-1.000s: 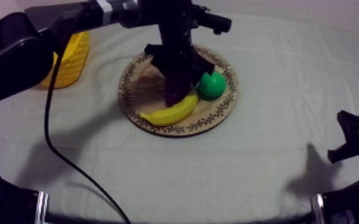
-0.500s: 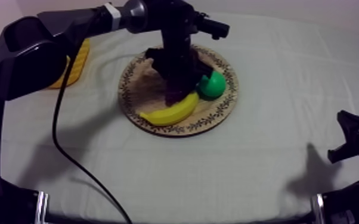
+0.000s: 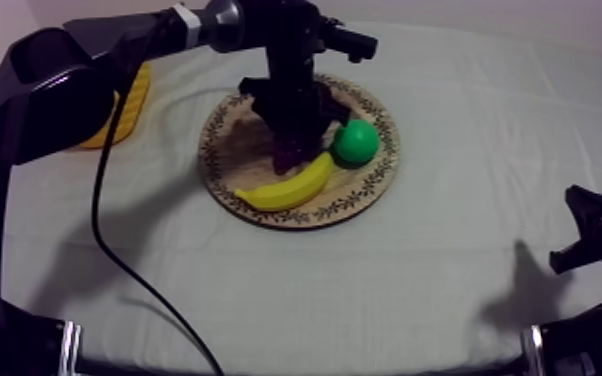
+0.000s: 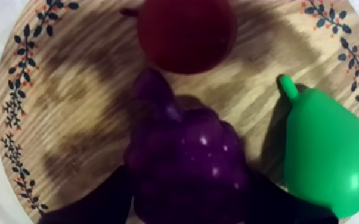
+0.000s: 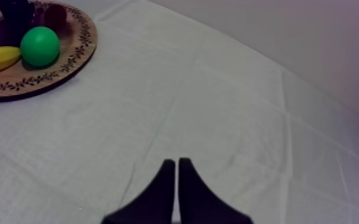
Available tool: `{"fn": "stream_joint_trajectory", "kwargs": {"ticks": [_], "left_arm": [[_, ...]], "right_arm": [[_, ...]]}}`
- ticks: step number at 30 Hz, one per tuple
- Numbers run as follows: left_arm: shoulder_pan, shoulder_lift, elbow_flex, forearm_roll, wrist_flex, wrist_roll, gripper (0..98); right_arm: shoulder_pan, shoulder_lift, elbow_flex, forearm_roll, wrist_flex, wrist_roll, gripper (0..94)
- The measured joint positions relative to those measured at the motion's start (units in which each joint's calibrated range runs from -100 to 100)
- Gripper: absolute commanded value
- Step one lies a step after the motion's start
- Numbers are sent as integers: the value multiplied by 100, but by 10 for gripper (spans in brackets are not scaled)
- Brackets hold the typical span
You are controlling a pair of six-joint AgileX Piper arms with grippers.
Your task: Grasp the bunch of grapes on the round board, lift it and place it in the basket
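Clamping: left claw closed round bunch of grapes; black fingers pressed against both flanks of the bunch in left wrist view.
Grapes, position: over wooden board, near its middle; dark shadow on the wood beside it; cannot tell whether resting on the wood or just clear of it.
Grapes, neighbours: small red fruit just past the narrow end of the bunch, touching or barely apart, cannot tell which; pear just beside one flank, stalk end turned toward the red fruit.
Banana: lying curved on the board near its front rim in top view, one end up against the pear, just in front of the left claw.
Left arm: stretched from upper left in top view across to the board, claw pointing down onto it.
Yellow basket: on the bench at the left side, apart from the board, partly hidden behind the left arm.
Right claw: fingers together as a narrow wedge, nothing held; low over bare bench at the right side, well apart from the board.
Board, from right wrist view: banana, pear and dark purple bunch on it, patterned rim visible.
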Motion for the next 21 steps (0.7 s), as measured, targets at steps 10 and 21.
{"fn": "stream_joint_trajectory", "kwargs": {"ticks": [10,21], "left_arm": [[24,-296,140,7,-75,2,515],[92,-1314,920,-93,-337,25,503]], "right_arm": [[0,0,0,0,0,0,3],[0,0,0,0,0,0,3]]}}
